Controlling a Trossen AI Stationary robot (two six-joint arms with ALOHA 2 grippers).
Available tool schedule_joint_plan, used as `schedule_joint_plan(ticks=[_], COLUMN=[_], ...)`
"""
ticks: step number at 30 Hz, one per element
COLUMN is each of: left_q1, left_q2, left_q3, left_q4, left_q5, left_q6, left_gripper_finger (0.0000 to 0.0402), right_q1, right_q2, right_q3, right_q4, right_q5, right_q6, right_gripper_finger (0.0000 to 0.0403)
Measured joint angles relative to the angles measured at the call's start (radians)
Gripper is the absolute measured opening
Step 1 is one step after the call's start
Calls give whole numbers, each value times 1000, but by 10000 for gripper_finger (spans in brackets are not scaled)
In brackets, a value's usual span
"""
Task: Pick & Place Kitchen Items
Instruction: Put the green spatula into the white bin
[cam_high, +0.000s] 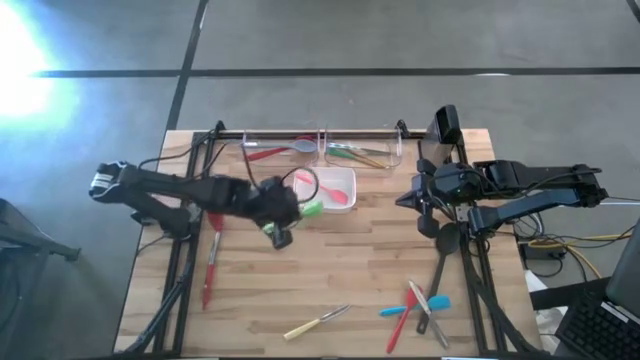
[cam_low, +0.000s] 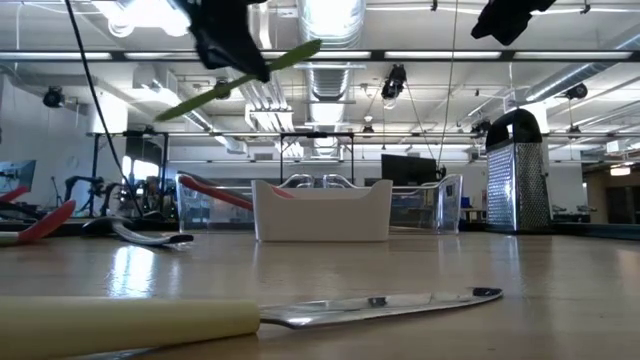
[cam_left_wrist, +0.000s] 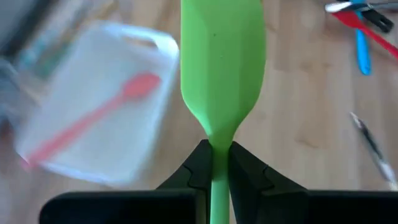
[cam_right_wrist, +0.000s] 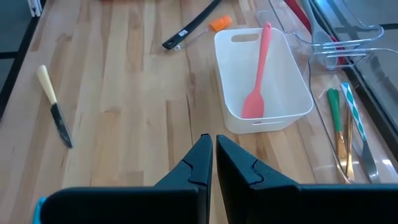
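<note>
A green spatula (cam_left_wrist: 222, 62) hangs in the air beside the white dish (cam_high: 345, 175), with my left gripper (cam_high: 290, 212) shut on it; in the low view the green spatula (cam_low: 285, 60) slants high above the table. A pink spatula (cam_right_wrist: 258, 68) lies inside the dish. More kitchen items lie flat on the table: a red one (cam_high: 210, 265), a cream-handled knife (cam_high: 315, 322), a black ladle (cam_high: 445, 240), and a blue, red and grey cluster (cam_high: 415, 305). My right gripper (cam_right_wrist: 214, 152) is shut on nothing, raised at the table's right side. My left gripper pinches the green spatula's thin neck (cam_left_wrist: 219, 163), just behind the blade, between its two fingers (cam_left_wrist: 245, 168). The fingers slant downward from the table's left and cross the spatula. The blade points forward past the fingertips. The spatula is lifted clear, tilted.
Clear bins (cam_high: 320, 148) holding several utensils stand along the far edge behind the dish. A metal grater (cam_low: 515, 170) stands at the far right. A black utensil and a separate one with an orange tip (cam_right_wrist: 193, 28) lie left of the dish.
</note>
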Motion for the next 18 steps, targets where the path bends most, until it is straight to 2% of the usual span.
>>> schedule_joint_plan(ticks=[8,12,14,18], left_q1=[120,165,182,206], left_q2=[174,288,348,460], left_q3=[223,370,447,566], left_q4=[-6,-118,-203,-339], left_q5=[1,-13,-65,-252], left_q6=[357,468,523,659], left_gripper_finger=[31,31,31,31], right_q1=[0,0,0,0], right_q2=[0,0,0,0], right_q3=[0,0,0,0], right_q4=[11,9,9,8], right_q5=[2,1,1,1], right_q6=[0,0,0,-3], right_gripper_finger=[18,18,18,18])
